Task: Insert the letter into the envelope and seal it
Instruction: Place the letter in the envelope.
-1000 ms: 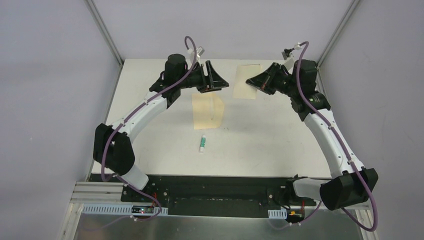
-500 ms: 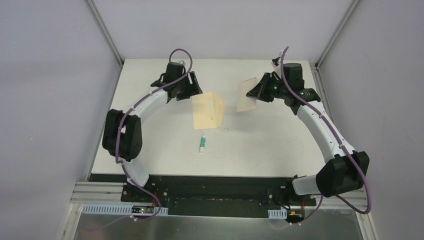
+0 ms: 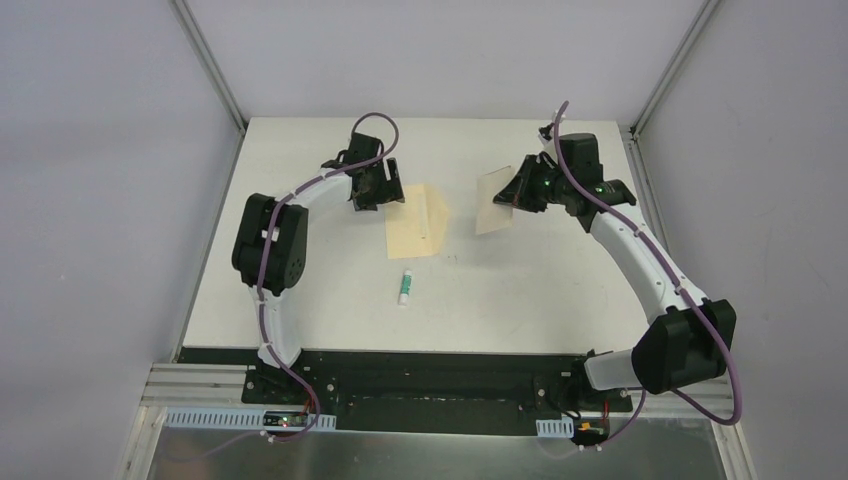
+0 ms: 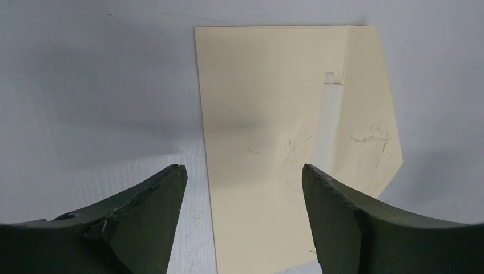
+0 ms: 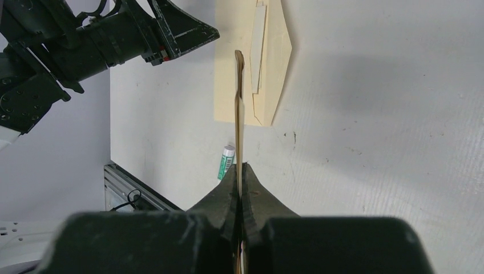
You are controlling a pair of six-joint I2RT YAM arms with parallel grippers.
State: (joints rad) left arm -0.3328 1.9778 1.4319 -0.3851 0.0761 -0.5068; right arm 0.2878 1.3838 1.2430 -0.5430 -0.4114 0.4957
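Just at the left edge of the envelope (image 3: 417, 220), low over the white table (image 3: 560, 290): left gripper (image 3: 377, 192), jaws spread wide, nothing between them (from its own wrist, one finger (image 4: 142, 211) over bare table, the other over the envelope's body). Lying flat, that envelope (image 4: 262, 148), flap opened out on the side away from the left gripper, pale strip showing along the fold. To the right of the envelope and apart from it: the letter (image 3: 493, 203), lifted clear of the table and tilted up on edge. Pinched at its far-right edge by the right gripper (image 3: 516, 190), fingers closed tight on the sheet. Seen edge-on from the right wrist, letter (image 5: 238, 114) reaching out from the clamped gripper (image 5: 241, 171) toward the envelope (image 5: 274, 51). Nearer the arm bases than the envelope, not touching it: small white-green tube (image 3: 405, 286).
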